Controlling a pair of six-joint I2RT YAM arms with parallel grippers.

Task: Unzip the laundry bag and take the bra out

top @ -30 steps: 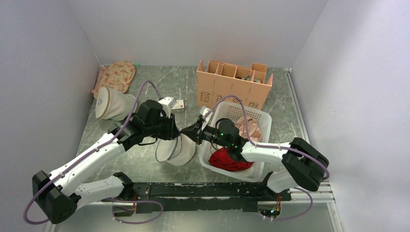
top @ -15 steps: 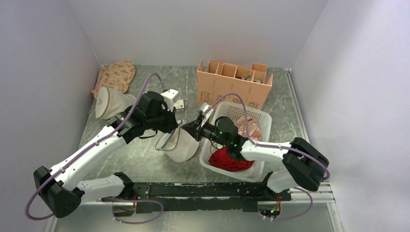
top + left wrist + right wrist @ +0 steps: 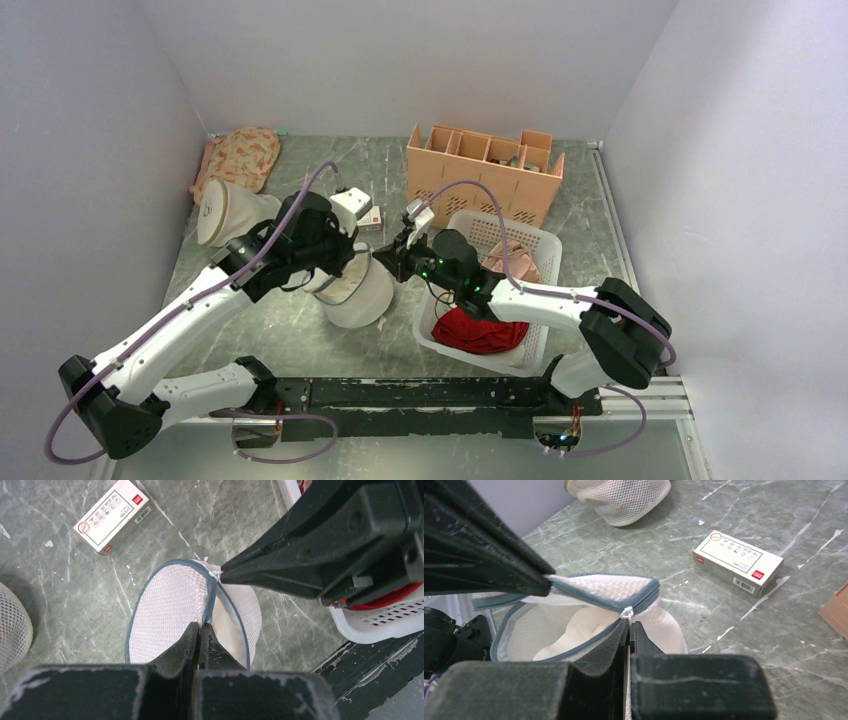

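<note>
The laundry bag [image 3: 167, 612] is soft, light and floppy. Left pincer [image 3: 201, 626] pinches its grey rim [image 3: 494, 601]; right pincer [image 3: 629, 623] pinches the small zipper tab [image 3: 626, 613]. Good holds.

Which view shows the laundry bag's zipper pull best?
Right wrist: the white zipper pull sits close up at the shut right hand's tips, on the laundry bag's grey rim. Left wrist shows a white speck at that hand's tip; top external is too far to show it.

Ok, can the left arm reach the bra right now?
Probably not: the left pincer is shut on the laundry bag, the right pincer on its zipper pull, and the bra shows through only a partial opening.
</note>
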